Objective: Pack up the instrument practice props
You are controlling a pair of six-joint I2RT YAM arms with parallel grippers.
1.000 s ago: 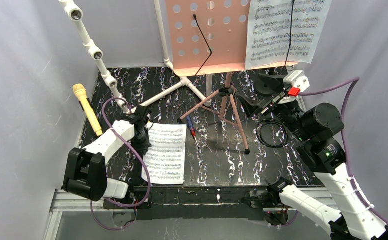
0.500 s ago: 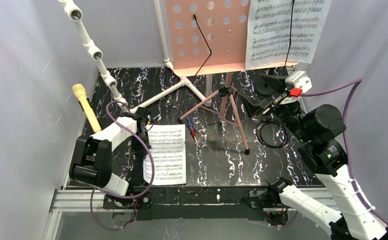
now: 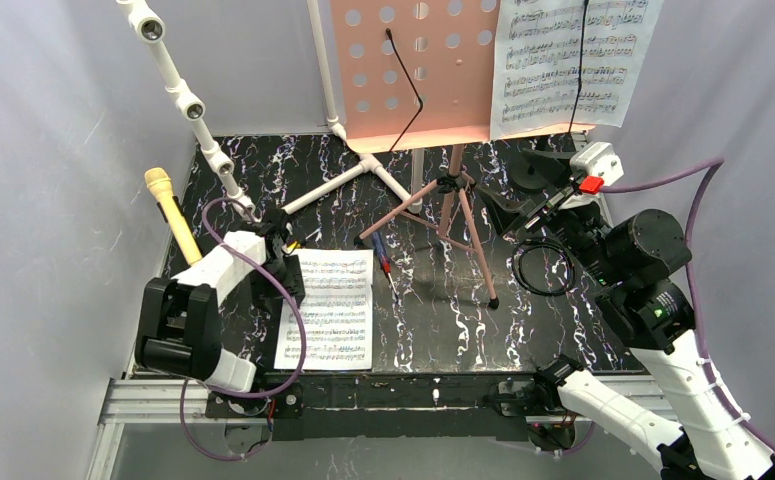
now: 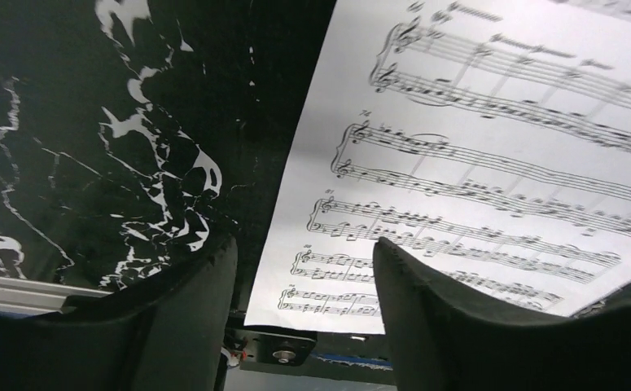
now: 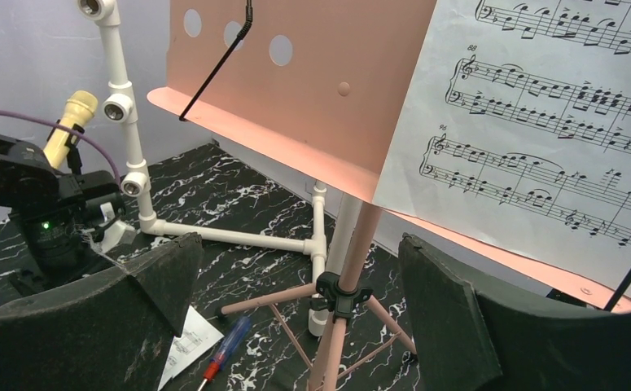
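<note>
Robotics lab test cell.
Grey fabric walls [image 3: 53, 150] enclose the black marbled table [image 3: 433, 330]; an aluminium rail [image 3: 153, 398] runs along its near edge.

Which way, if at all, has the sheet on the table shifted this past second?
Yes, slightly. The sheet has swung its near left corner leftward; its far right corner stays beside the screwdriver.
</note>
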